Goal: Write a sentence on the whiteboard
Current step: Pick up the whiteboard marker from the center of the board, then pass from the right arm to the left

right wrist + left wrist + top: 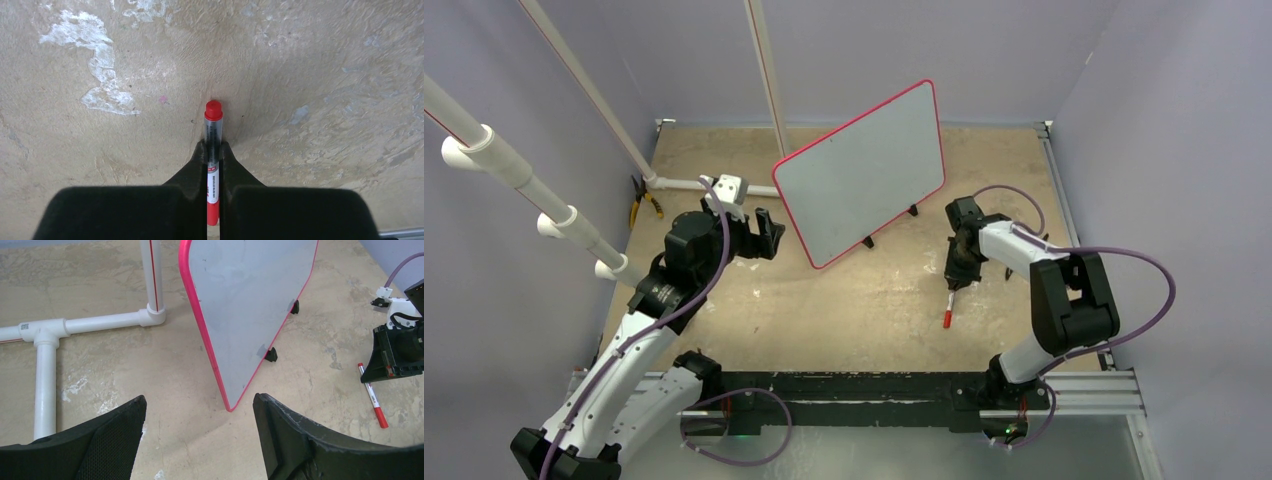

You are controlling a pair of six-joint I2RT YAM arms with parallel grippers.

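Your left pincer (200, 407) hangs wide open, arm reaching forward; your right arm folds at the elbow, right pincer (213, 150) pointing down, clamped on the marker (213, 112).

marker (213, 127): mid-barrel lost between the clamped right gripper (213, 148) pads, label print too small to read | whiteboard (245, 310): top edge cut off in the left wrist view, back face unseen | yellow-handled pliers (642, 206): small in the overhead view | left arm (624, 370): base clipped at the overhead view's bottom corner

Even, diffuse light, soft shadow around the right gripper (213, 150)
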